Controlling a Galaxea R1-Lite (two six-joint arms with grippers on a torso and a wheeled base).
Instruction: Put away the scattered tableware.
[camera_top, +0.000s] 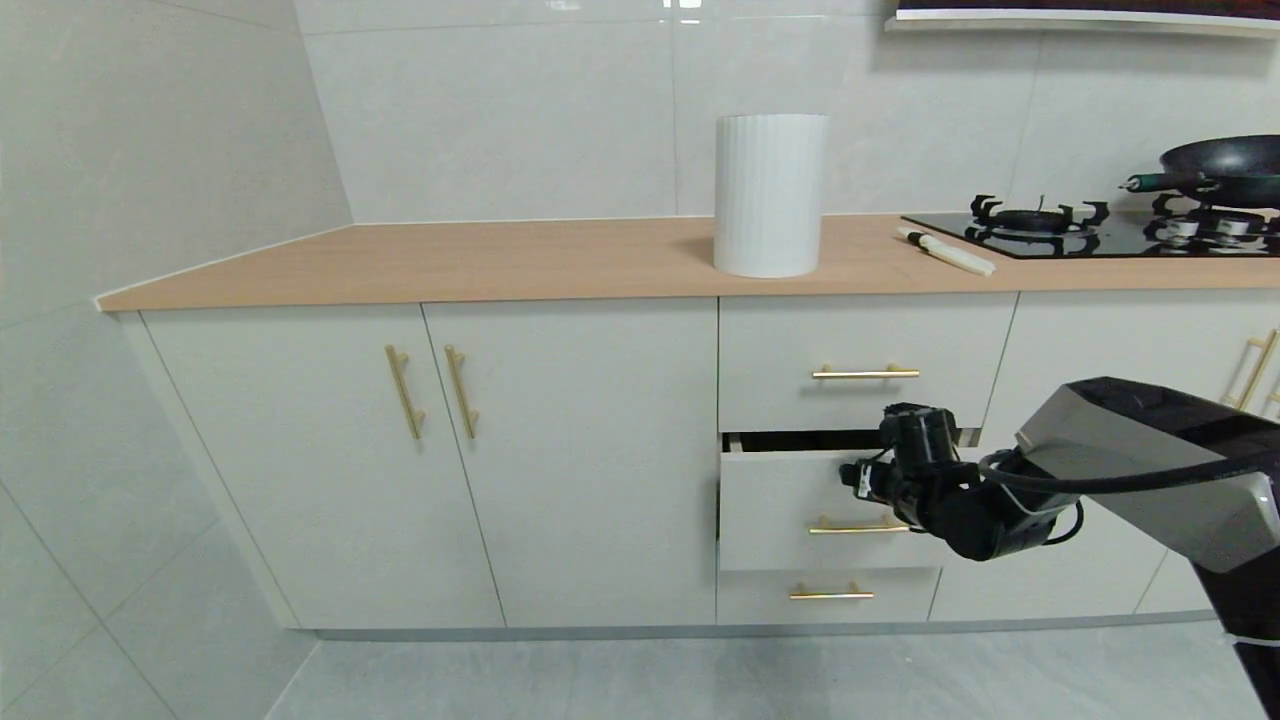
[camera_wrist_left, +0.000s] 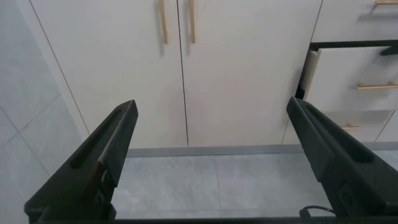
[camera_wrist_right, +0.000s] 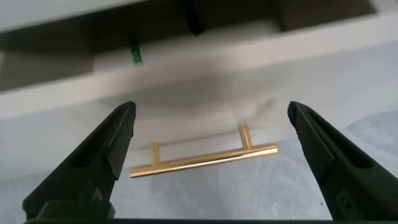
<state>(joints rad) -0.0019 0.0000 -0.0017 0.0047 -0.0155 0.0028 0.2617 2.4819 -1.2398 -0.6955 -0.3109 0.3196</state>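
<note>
Right wrist view shows the right pincer (camera_wrist_right: 210, 109) wide open, the drawer handle (camera_wrist_right: 202, 160) close before it.

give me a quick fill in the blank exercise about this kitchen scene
1. The partly open drawer is the ___ of three stacked ones.
2. The right hand is ___, facing that drawer's gold handle.
3. The wok on the gas stove is ___ in colour.
4. The ribbed container on the countertop is ___ in colour.

Missing words: middle; open; black; white
</note>
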